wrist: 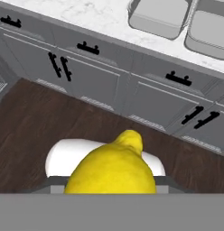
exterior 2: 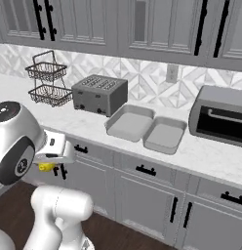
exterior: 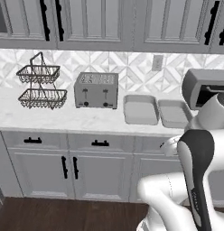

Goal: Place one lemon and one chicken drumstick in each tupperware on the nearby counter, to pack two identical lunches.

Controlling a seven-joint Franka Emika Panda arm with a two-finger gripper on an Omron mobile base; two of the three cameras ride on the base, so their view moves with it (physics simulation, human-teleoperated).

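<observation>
A yellow lemon (wrist: pixel 114 170) fills the bottom of the hand view, held close in front of the camera. In the right base view the lemon (exterior 2: pixel 44 167) peeks out under my gripper (exterior 2: pixel 49 161), which is shut on it, low in front of the cabinet doors. Two empty grey tupperware (exterior: pixel 141 109) (exterior: pixel 175 113) sit side by side on the white counter (exterior: pixel 64 119). They are up and to the right in the hand view (wrist: pixel 159 16) (wrist: pixel 208 29). The chicken drumstick is out of view.
A silver toaster (exterior: pixel 96 90) stands left of the tupperware, with a two-tier wire basket (exterior: pixel 40 83) further left. A toaster oven (exterior 2: pixel 223 114) sits at the right. Grey cabinet doors with black handles (wrist: pixel 59 65) face me over the dark wood floor (wrist: pixel 32 122).
</observation>
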